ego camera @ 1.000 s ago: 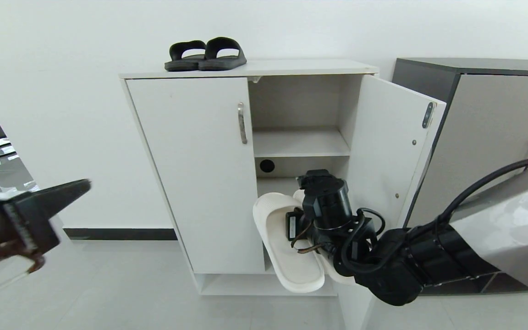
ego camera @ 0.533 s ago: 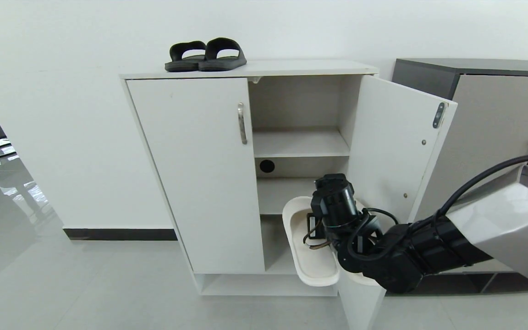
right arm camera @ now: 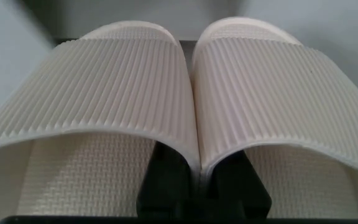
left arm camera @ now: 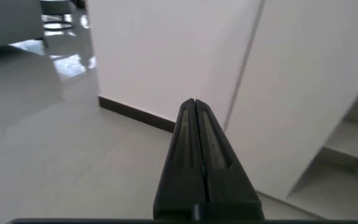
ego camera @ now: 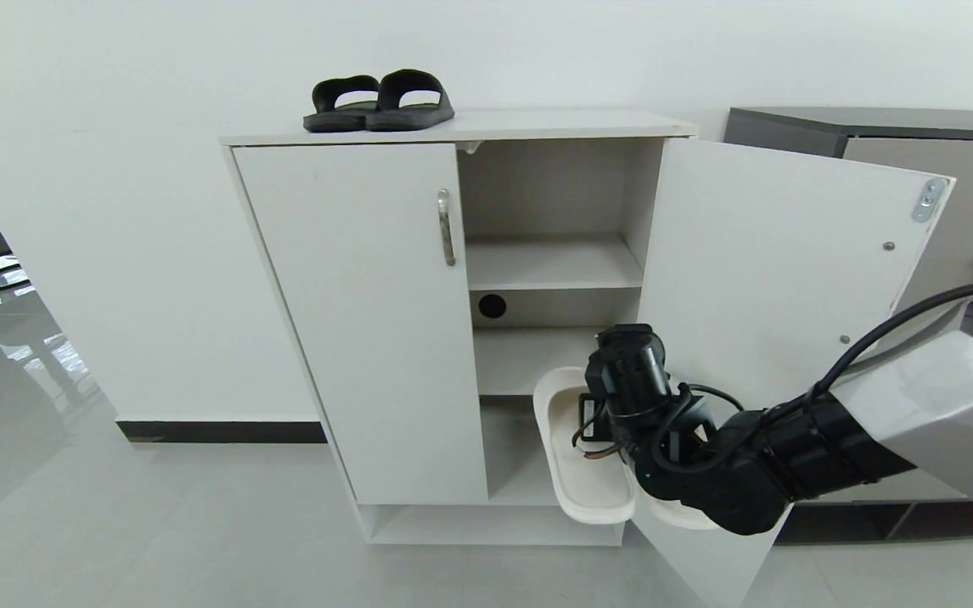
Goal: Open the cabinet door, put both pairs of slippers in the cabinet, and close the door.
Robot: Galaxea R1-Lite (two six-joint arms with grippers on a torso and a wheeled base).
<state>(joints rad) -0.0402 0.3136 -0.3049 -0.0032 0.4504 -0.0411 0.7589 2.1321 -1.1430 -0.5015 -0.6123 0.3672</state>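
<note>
The right tool (ego camera: 600,418) pinches the pair of white slippers (ego camera: 575,477) by the inner sides, the two pressed together. Their soles stand nearly upright, just in front of the open right half of the cabinet (ego camera: 579,125), at the height of its lower compartment. The right door (ego camera: 774,279) is swung wide open; the left door (ego camera: 360,312) is closed. The black slippers (ego camera: 378,103) lie side by side on the cabinet top. The left tool (left arm camera: 196,155) has its fingers pressed together and holds nothing, above the floor (left arm camera: 55,155).

Right end effector (right arm camera: 199,180) clamped tight
</note>
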